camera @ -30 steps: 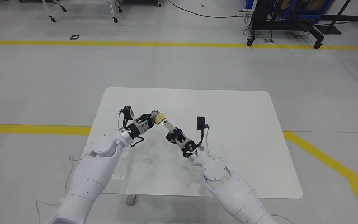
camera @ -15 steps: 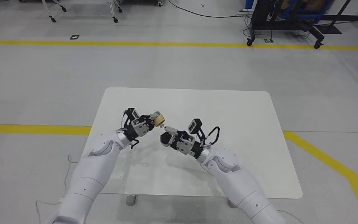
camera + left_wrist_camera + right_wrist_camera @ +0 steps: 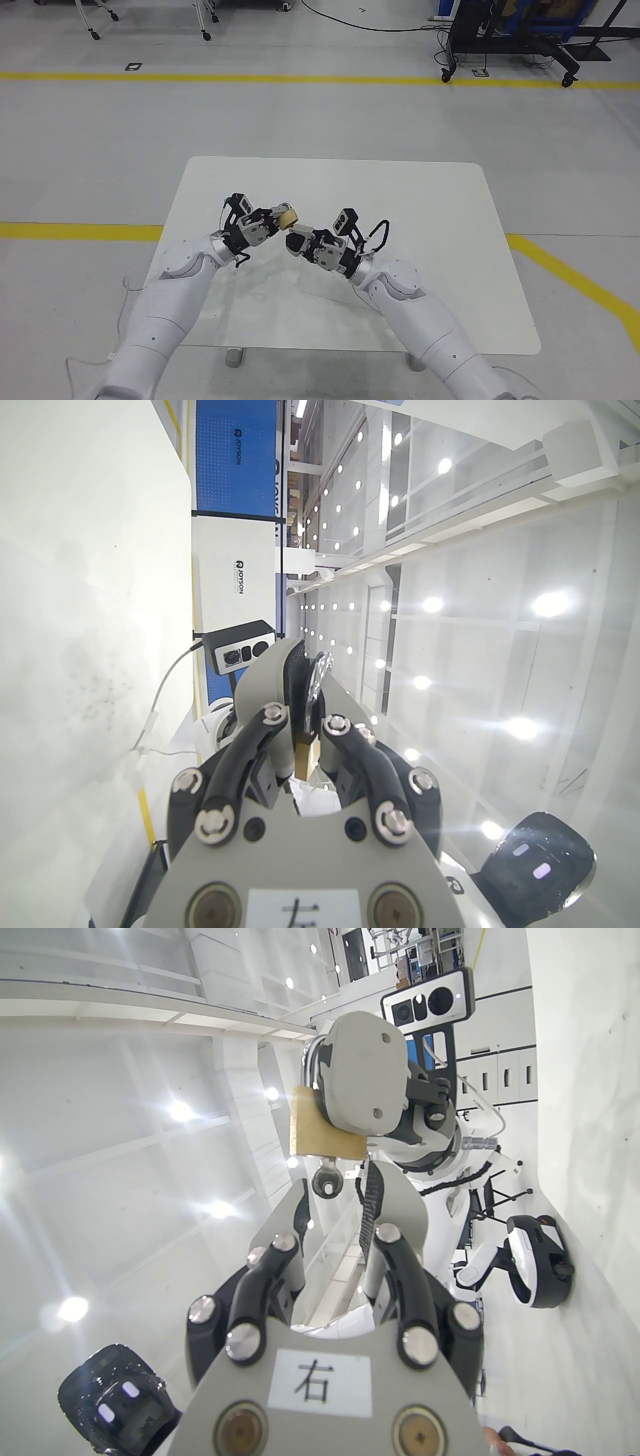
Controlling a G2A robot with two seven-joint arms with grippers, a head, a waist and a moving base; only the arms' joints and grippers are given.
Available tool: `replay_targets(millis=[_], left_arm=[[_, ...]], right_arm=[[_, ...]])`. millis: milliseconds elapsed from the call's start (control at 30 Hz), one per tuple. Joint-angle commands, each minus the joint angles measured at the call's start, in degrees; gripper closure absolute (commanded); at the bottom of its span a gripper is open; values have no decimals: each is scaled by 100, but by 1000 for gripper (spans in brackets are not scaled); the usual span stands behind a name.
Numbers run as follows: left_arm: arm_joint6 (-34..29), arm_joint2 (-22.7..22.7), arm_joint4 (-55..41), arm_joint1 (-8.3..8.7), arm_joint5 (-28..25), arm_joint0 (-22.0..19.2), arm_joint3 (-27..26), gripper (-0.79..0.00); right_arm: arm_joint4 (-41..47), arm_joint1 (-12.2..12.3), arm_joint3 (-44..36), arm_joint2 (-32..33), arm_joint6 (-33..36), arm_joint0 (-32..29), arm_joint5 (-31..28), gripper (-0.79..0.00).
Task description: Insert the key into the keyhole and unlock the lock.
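My left gripper (image 3: 270,221) is shut on a brass padlock (image 3: 287,214) and holds it above the white table, near the middle. In the left wrist view the lock body (image 3: 306,758) and its steel shackle (image 3: 318,678) sit between the fingers. In the right wrist view the padlock (image 3: 316,1128) has a silver key (image 3: 326,1181) sticking out of its keyhole. My right gripper (image 3: 338,1178) is open, with its fingertips on either side of the key's head, not pinching it. In the top view the right gripper (image 3: 300,240) sits right beside the lock.
The white table (image 3: 440,300) is bare around both arms. Its front edge lies close behind the arms' elbows. A yellow floor line (image 3: 60,231) runs past both sides of the table.
My right gripper drew back from the lock, rolled its wrist over, and has come up close to the lock again. The left gripper and padlock have barely shifted.
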Motion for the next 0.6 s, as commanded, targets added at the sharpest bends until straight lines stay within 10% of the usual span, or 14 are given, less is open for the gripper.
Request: replay_targets(millis=[0, 100, 567], left_arm=[[-24, 1, 19, 0, 10, -1, -2, 0], [-39, -7, 41, 1, 13, -2, -3, 0], [100, -40, 425, 15, -482, 111, -204, 0]], right_arm=[[40, -9, 46, -4, -11, 18, 16, -148], [79, -22, 89, -17, -4, 44, 18, 0], [913, -83, 240, 56, 437, 25, 245, 0]])
